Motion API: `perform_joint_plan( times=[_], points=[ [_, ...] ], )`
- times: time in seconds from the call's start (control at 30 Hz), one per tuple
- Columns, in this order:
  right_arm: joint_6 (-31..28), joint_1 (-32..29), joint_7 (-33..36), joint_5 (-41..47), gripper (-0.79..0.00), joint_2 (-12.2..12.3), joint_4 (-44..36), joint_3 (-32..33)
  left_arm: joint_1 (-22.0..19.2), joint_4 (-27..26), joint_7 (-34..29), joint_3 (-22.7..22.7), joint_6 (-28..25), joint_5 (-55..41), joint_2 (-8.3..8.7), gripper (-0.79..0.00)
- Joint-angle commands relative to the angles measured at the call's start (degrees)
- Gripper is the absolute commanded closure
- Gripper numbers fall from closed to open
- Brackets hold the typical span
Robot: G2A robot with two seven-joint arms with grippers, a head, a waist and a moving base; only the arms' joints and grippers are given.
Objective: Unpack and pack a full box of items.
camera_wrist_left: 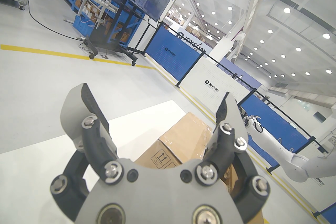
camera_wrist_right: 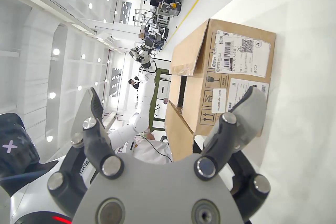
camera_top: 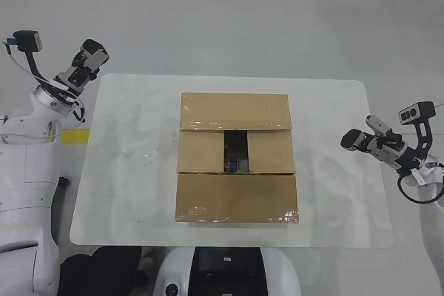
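Left end effector (camera_wrist_left: 157,101) open, empty; counter (camera_top: 126,192) corner just ahead of it. Right end effector (camera_wrist_right: 172,96) open too, empty, w/ the counter's edge under it. Box (camera_top: 235,157) sits between both, well apart from each. Cardboard: stiff walls, bendy flaps, prob. heavy if full. Best hold: pinch a short flap (camera_top: 200,152) at its free edge by the dark gap (camera_top: 237,152).

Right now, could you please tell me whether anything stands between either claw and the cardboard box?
Nothing visible does. The left claw and right claw are open at opposite sides of the table, with only bare table between each and the cardboard box. Its two inner flaps do cover most of the opening, though.
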Motion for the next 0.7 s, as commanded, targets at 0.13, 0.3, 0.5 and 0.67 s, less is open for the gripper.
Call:
perform_joint_plan(
  times=[0.13,0.3,0.5,0.67],
  points=[
    [0.0,0.0,0.0,0.0,-0.785,0.0,0.0,0.0,0.0,0.0,0.0,0.0,0.0,0.0,0.00,-0.785],
    [0.0,0.0,0.0,0.0,-0.785,0.0,0.0,0.0,1.0,-1.6,-0.5,0.9,1.3,-3.2,-0.19,-0.785],
    [0.0,0.0,0.0,0.0,-0.785,0.0,0.0,0.0,2.2,-5.6,-14.7,2.5,11.5,-18.4,0.31,-0.785],
    [0.0,0.0,0.0,0.0,-0.785,0.0,0.0,0.0,0.9,-5.0,-30.1,5.7,23.2,-30.3,0.31,-0.785]
  ],
)
